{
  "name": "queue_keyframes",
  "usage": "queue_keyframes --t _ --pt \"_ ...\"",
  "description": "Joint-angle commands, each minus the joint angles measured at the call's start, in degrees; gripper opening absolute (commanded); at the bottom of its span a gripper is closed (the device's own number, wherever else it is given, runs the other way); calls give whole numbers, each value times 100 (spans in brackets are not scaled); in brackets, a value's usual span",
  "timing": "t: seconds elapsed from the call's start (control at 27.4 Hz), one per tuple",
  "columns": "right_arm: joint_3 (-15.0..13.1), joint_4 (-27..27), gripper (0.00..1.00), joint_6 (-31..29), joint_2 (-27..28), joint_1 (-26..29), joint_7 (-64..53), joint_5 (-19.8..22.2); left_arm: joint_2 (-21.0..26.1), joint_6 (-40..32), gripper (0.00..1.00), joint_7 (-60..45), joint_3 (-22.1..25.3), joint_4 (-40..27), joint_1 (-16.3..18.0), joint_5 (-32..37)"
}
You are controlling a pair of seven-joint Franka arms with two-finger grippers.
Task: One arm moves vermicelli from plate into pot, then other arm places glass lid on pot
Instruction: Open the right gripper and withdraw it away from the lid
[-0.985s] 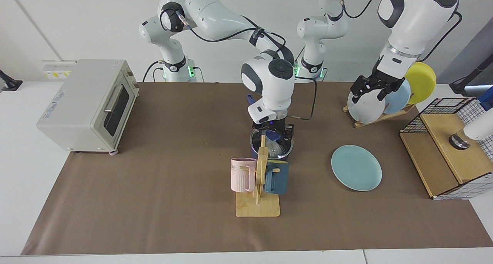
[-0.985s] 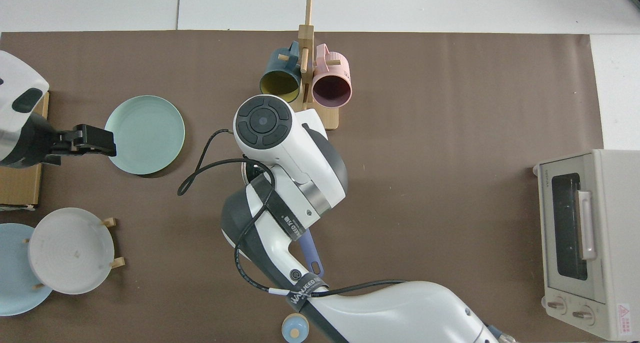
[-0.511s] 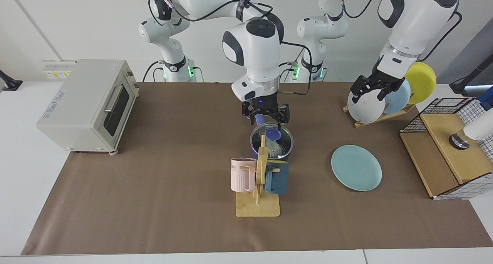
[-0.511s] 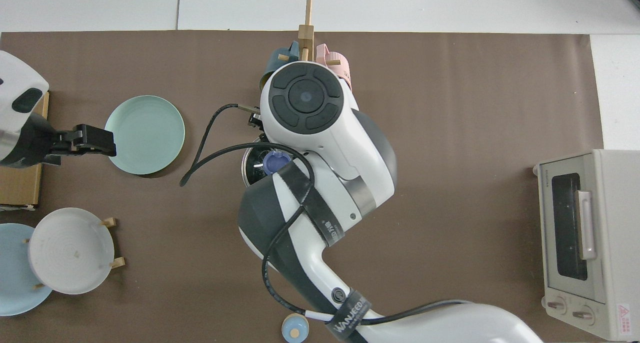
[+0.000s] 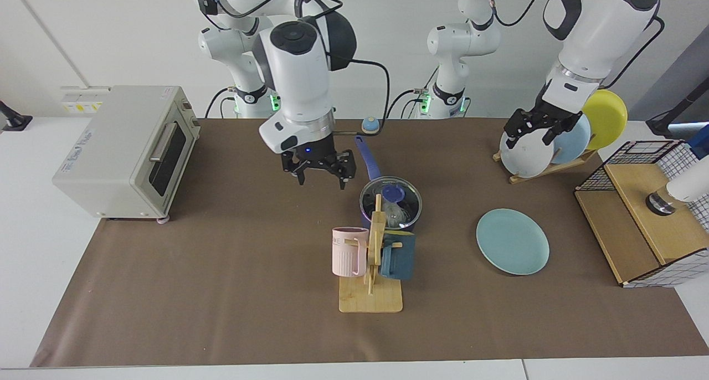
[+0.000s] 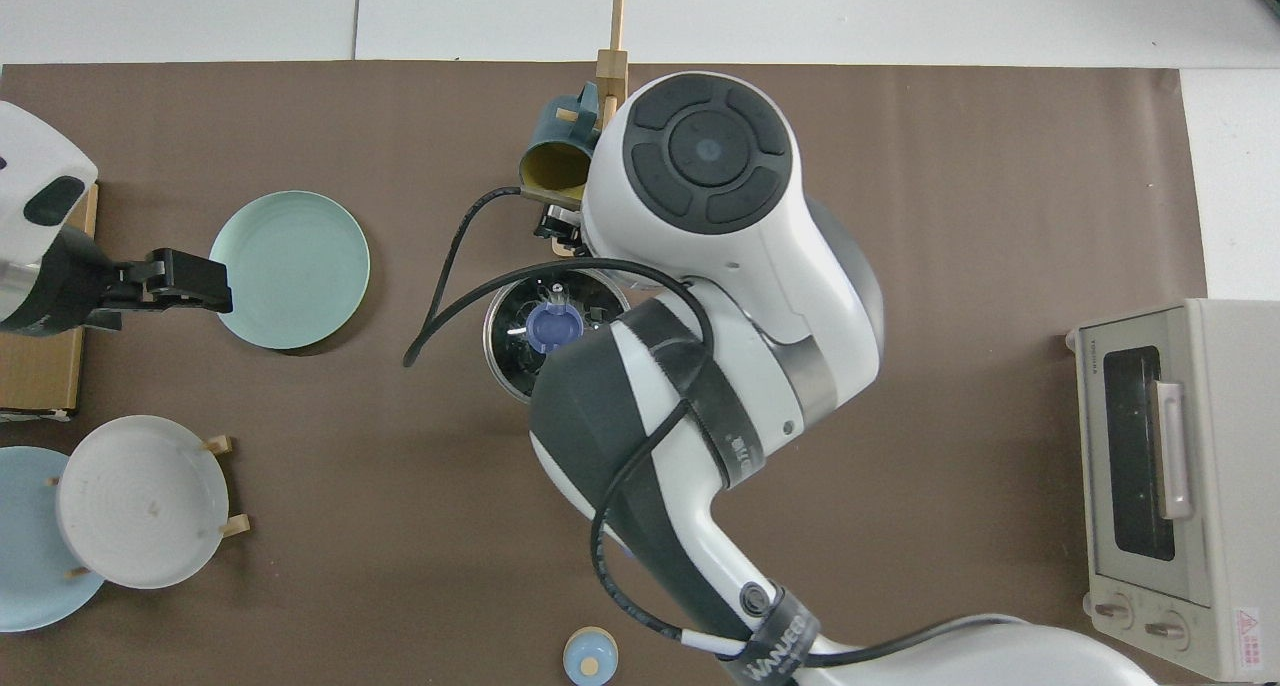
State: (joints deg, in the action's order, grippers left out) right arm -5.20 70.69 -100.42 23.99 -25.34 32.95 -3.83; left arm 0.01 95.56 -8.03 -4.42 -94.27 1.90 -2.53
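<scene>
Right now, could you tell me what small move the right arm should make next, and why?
Probably just keep retreating toward its base. The glass lid already sits on the pot, the plate is bare, and the right hand hangs open beside the pot, holding nothing. The left hand waits, open, by the plate rack.

The pot [image 5: 390,203], with the glass lid [image 5: 391,199] on it, is hemmed in on its near side by the mug rack [image 5: 372,258], whose post rises in front of it; its handle juts toward the far side. To its left the brown mat [image 5: 232,269] lies bare as far as the toaster oven [image 5: 124,150], with only the right gripper [image 5: 318,172] hanging over that stretch. To its right lies the plate [image 5: 512,241], beyond it the wooden crate [image 5: 645,225], and farther back the plate rack [image 5: 545,167] with the left gripper [image 5: 534,129] at it.
</scene>
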Motion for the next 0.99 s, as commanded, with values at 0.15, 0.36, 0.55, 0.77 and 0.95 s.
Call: queue_keyframes --t 0.15,0.36,0.55,0.77,0.95 --pt "37 454 100 251 -386 1109 -1597 -83 -116 86 100 47 11 -118 30 -55" --pt "28 454 100 391 -465 1786 -2677 14 -125 86 100 47 11 -118 30 -55" --pt "-51 410 100 488 -579 2041 -3206 -4 -116 86 100 47 11 -118 30 -55" --pt "-411 410 100 540 -939 2042 -3277 -91 -125 86 100 47 11 -118 30 -55" --pt "-569 437 100 962 -1168 2121 -3304 -91 -125 86 100 47 11 -118 30 -55"
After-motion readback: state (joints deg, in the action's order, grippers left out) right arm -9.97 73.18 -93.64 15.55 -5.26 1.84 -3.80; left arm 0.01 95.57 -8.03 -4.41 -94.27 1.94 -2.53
